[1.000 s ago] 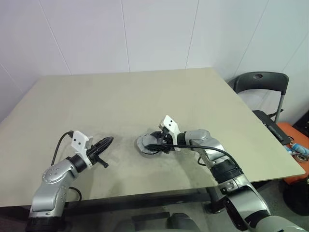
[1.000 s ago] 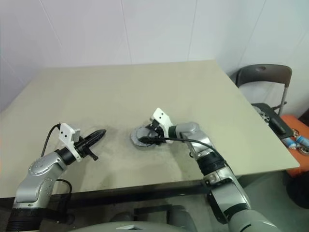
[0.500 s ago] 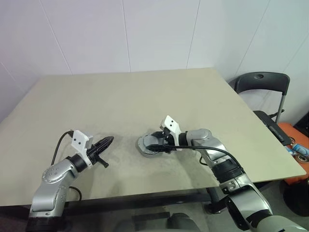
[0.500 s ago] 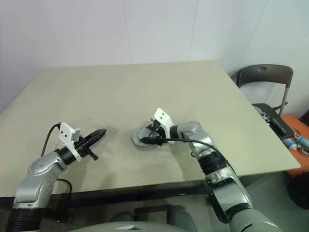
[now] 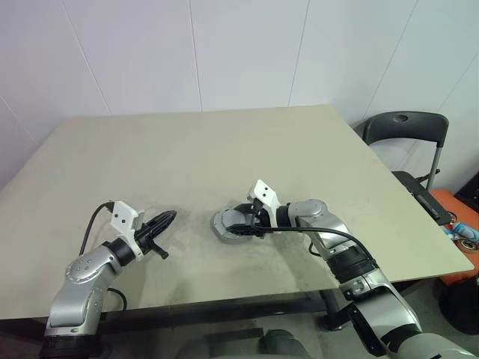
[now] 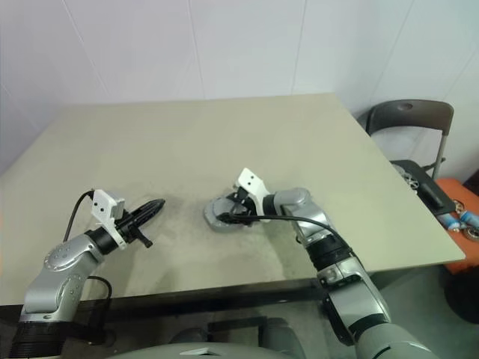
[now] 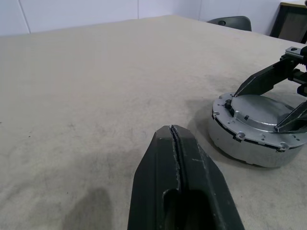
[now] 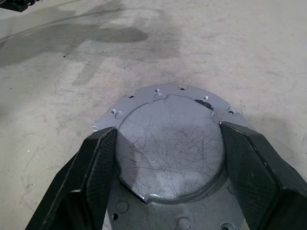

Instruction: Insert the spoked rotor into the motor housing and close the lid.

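Motor housing (image 7: pixel 256 143): round, silver, on the beige table (image 5: pixel 187 149) near its front edge. Lid (image 8: pixel 170 143): grey scratched metal, notched edge, seated on top. Right gripper (image 8: pixel 168 167): black textured fingers spread, clasping the lid's sides. Left gripper (image 5: pixel 159 223): fully closed, empty, well apart.

Looks like a plain lab or test room: bare white panelled walls (image 5: pixel 187 52), one beige worktable (image 5: pixel 194 157), black folding chair (image 5: pixel 404 131) at right edge.
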